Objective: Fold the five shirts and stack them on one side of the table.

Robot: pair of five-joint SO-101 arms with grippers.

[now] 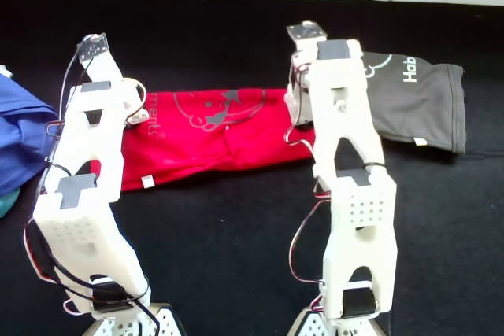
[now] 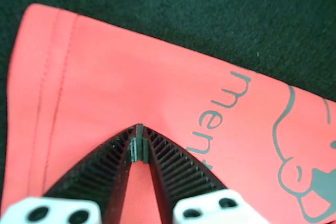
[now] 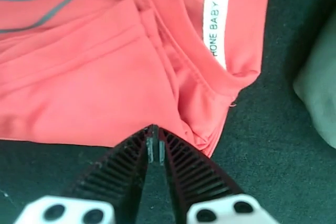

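Note:
A red shirt [image 1: 213,135] lies stretched sideways across the middle of the black table, folded lengthwise, with a grey cartoon print. My left gripper [image 2: 137,142] is at its left end, near the hem [image 2: 47,77], shut with its tips resting on the flat red fabric. At the shirt's right end, by the collar and its white label [image 3: 216,19], my right gripper [image 3: 154,150] is shut and empty with its tips just above the folded edge of the red shirt [image 3: 94,93]. In the high view both arms stand over the shirt's ends and cover the grippers.
A dark grey shirt [image 1: 417,104] lies folded at the back right, close to the red shirt's collar end, and its edge [image 3: 317,93] appears in the right wrist view. A blue shirt [image 1: 20,135] lies crumpled at the left edge. Black cloth [image 1: 236,234] lies bare in front.

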